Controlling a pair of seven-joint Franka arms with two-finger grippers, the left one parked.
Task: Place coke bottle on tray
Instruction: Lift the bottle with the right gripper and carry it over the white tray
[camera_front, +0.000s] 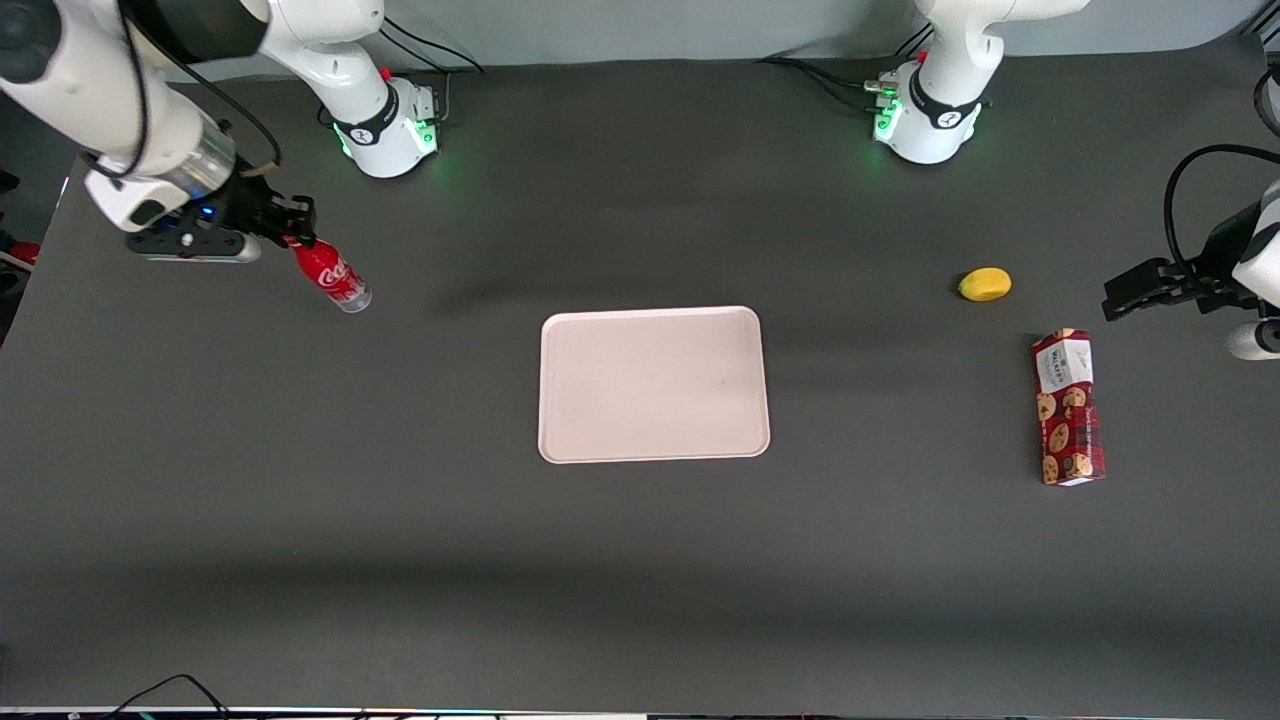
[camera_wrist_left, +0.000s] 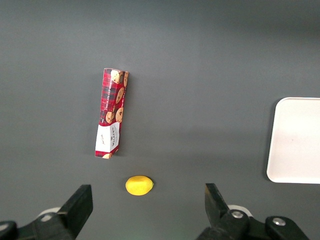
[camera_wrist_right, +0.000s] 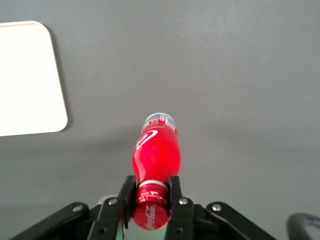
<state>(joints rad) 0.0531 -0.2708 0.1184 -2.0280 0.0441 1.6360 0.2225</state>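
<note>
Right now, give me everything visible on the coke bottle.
The coke bottle is small and slim, glossy red like plastic, with white Coca-Cola script, a red cap and a clear base. It looks intact and capped. The gripper grips it at the neck, one of the fingers on each side just under the cap. It hangs tilted, base pointing down toward the tray, at the working arm's end of the table. The base is clear of the table. Nothing else touches it.
</note>
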